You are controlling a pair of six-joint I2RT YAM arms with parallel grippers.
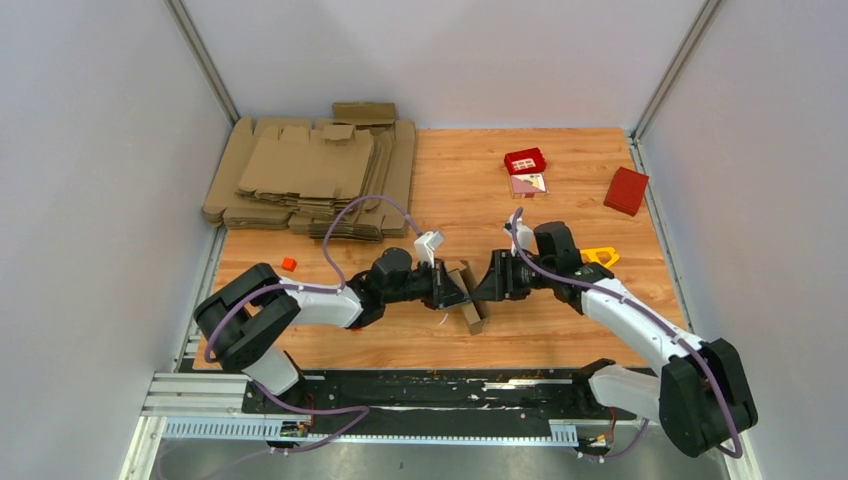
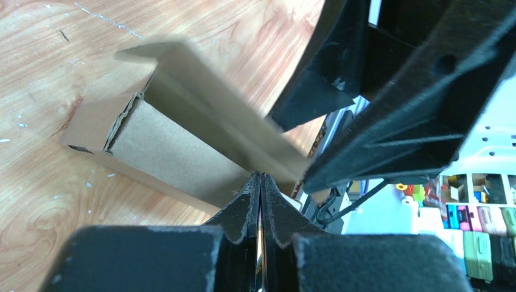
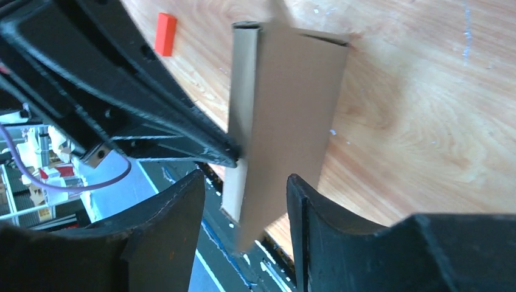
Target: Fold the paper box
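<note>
A wooden tabletop (image 1: 470, 180) with a warm orange grain sits inside a booth of plain pale grey walls: a back wall (image 1: 440, 50), a left wall (image 1: 90, 200) and a right wall (image 1: 770, 150), with slim metal posts (image 1: 205, 60) running up the two back corners. Along the near edge lie a black strip (image 1: 440, 385) and a ribbed silver rail (image 1: 190, 395). The light is soft and even, throwing only faint shadows, and close up the wood shows small white scuffs (image 2: 97, 15).
</note>
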